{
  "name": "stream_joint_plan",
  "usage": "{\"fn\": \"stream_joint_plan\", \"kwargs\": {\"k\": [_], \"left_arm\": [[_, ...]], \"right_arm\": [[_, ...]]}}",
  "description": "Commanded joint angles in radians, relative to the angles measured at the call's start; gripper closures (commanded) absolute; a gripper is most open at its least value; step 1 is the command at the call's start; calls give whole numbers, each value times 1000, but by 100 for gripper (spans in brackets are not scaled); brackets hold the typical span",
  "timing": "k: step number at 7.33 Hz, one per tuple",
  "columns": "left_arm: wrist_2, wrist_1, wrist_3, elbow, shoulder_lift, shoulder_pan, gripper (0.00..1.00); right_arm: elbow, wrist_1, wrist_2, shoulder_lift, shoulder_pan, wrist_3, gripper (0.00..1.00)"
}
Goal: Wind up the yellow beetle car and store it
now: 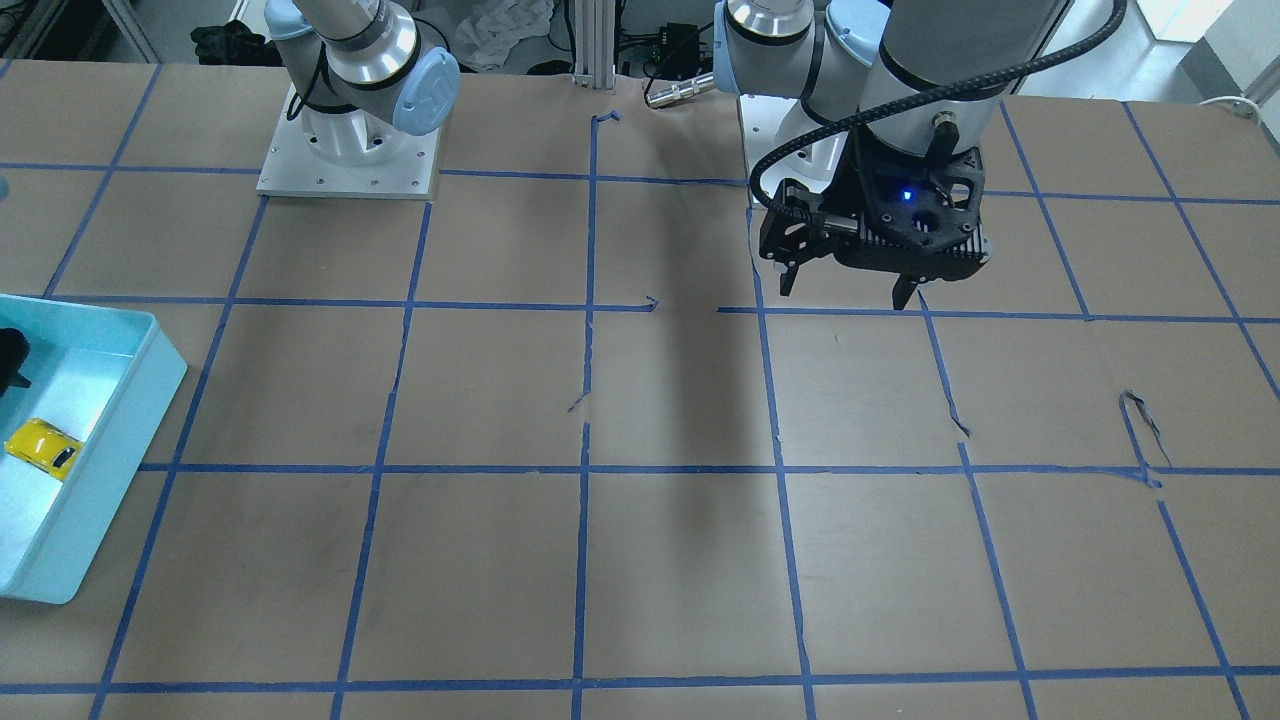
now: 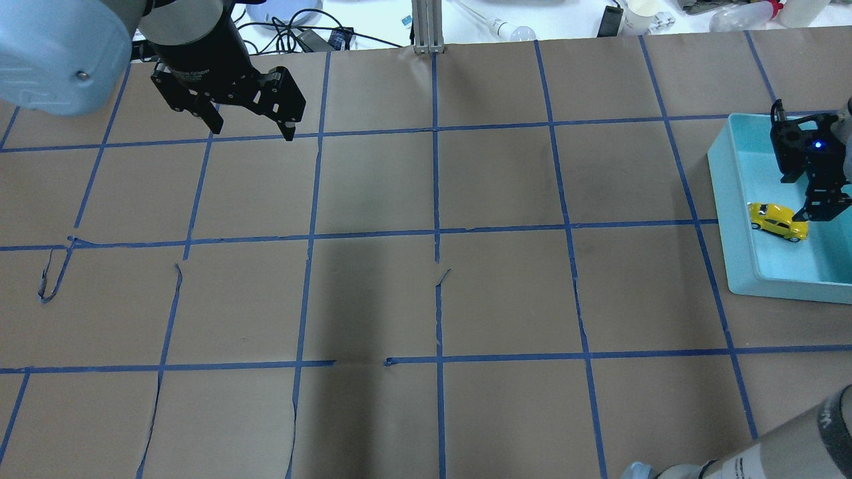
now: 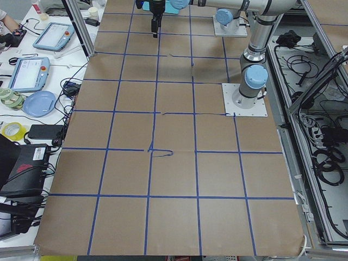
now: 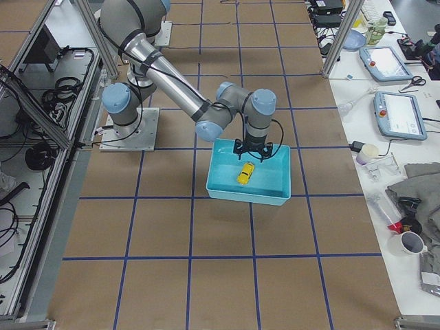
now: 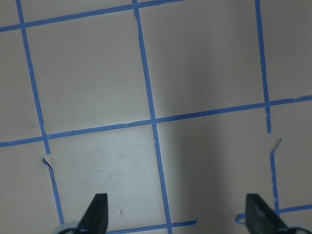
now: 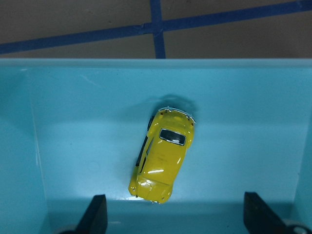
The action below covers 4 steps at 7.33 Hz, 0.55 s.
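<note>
The yellow beetle car (image 6: pixel 163 156) stands on its wheels on the floor of a light-blue tray (image 6: pixel 146 66). It also shows in the overhead view (image 2: pixel 779 221), the front view (image 1: pixel 42 448) and the right side view (image 4: pixel 245 172). My right gripper (image 6: pixel 175 217) hangs open just over the tray (image 2: pixel 722 199), its fingers apart from the car; in the overhead view the right gripper (image 2: pixel 824 211) is beside the car. My left gripper (image 2: pixel 253 131) is open and empty above bare paper on the table's far side, also in the front view (image 1: pixel 848 292) and its wrist view (image 5: pixel 176 217).
The table is brown paper with a blue tape grid (image 2: pixel 436 233), torn in places (image 1: pixel 1140 410). The two arm bases (image 1: pixel 350 150) stand along one long edge. The tray (image 1: pixel 150 380) sits at the table's end on my right. Tablets and cables (image 3: pixel 32 70) lie beyond the table's edge.
</note>
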Motion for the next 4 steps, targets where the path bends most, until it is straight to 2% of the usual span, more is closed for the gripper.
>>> {"fn": "stream_joint_plan", "kwargs": {"k": [1, 3, 4], "left_arm": [[3, 0, 0, 0, -1, -1, 0], [5, 0, -2, -3, 2, 0, 0], [3, -8, -2, -5, 2, 17, 0]], "right_arm": [[-128, 239, 57, -98, 44, 99, 0], [-217, 426, 61, -179, 149, 336, 0], [-221, 455, 61, -225, 215, 496, 0]]}}
